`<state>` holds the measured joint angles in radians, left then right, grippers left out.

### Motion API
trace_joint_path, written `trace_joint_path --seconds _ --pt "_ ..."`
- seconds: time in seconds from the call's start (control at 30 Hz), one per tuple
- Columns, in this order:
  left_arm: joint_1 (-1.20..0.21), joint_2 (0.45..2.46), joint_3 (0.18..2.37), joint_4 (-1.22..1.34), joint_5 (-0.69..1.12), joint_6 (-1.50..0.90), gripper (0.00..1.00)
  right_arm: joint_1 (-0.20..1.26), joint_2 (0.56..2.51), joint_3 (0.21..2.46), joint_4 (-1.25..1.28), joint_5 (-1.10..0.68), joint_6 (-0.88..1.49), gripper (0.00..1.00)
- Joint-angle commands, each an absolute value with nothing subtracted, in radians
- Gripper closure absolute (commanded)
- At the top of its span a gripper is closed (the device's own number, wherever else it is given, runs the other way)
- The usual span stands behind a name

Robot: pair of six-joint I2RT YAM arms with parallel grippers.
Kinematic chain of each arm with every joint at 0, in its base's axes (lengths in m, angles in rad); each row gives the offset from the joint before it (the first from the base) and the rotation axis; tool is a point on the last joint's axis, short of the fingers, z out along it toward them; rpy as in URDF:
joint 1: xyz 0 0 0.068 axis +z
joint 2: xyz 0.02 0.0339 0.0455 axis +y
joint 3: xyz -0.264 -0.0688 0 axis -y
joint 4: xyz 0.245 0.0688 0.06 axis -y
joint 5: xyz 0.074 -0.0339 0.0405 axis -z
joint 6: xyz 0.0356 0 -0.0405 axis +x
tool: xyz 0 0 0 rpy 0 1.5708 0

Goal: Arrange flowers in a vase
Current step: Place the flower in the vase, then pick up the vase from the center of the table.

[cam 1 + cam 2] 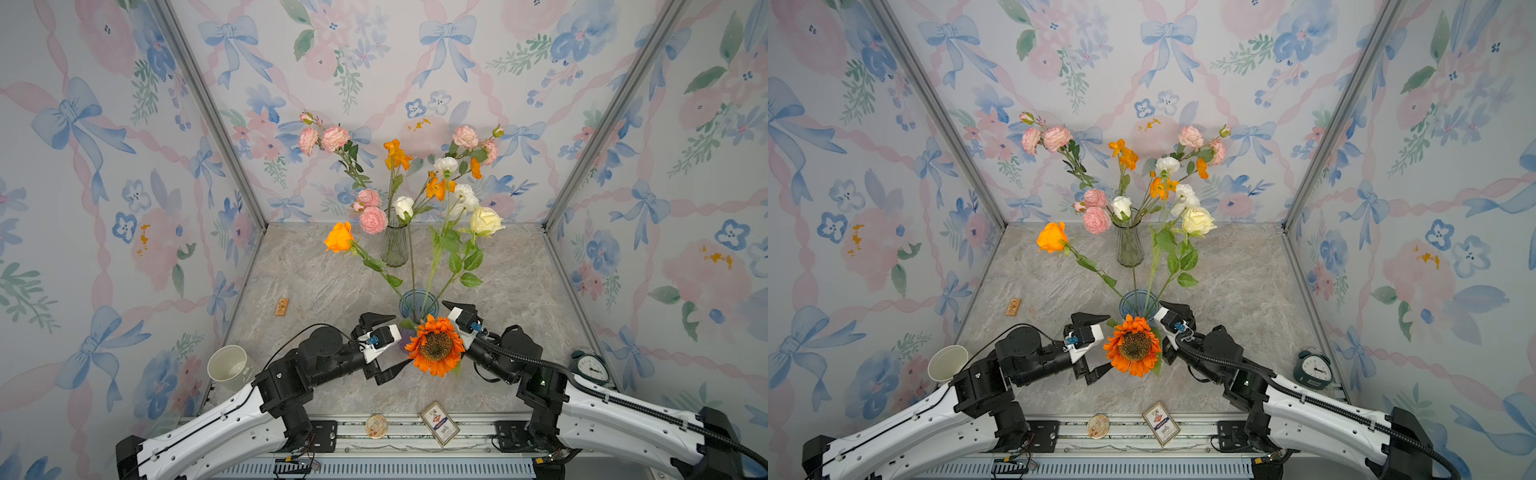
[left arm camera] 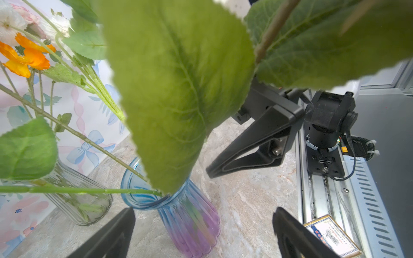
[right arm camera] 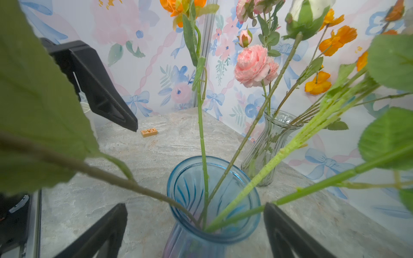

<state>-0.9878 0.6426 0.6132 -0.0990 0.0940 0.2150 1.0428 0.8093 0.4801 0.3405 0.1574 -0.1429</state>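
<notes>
In both top views the body of the blue vase (image 1: 409, 308) is hidden beneath the sunflower (image 1: 435, 345). Much of the left wrist view is blocked by a blurred leaf (image 2: 178, 89), and the left gripper (image 2: 204, 212) is cut off at the edge, as is the right gripper (image 3: 194, 208) in its own view. The print on the card (image 1: 439, 423) cannot be read.

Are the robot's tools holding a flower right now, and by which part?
Nothing is held. The left tool and the right tool both stand open on either side of the sunflower, whose stem sits in the blue vase.
</notes>
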Motion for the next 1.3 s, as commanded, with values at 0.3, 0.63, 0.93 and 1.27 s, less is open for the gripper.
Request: trace_joint_path --seconds 0.3,0.63,0.93,1.27 --pt "-0.979 0.632 0.606 -0.078 0.09 0.21 0.02 1.051 0.598 0.45 0.063 0.215 -0.034 0.03" --pt "-0.978 0.618 0.605 -0.079 0.06 0.208 0.02 1.011 0.525 0.334 0.055 0.326 0.071 0.03" --pt "-0.977 0.624 0.605 -0.08 -0.026 0.201 0.02 0.955 0.819 0.327 0.44 0.169 -0.02 0.03" --pt "-0.966 0.644 0.606 -0.08 -0.014 0.204 0.02 0.801 1.098 0.364 0.781 -0.099 0.046 0.03"
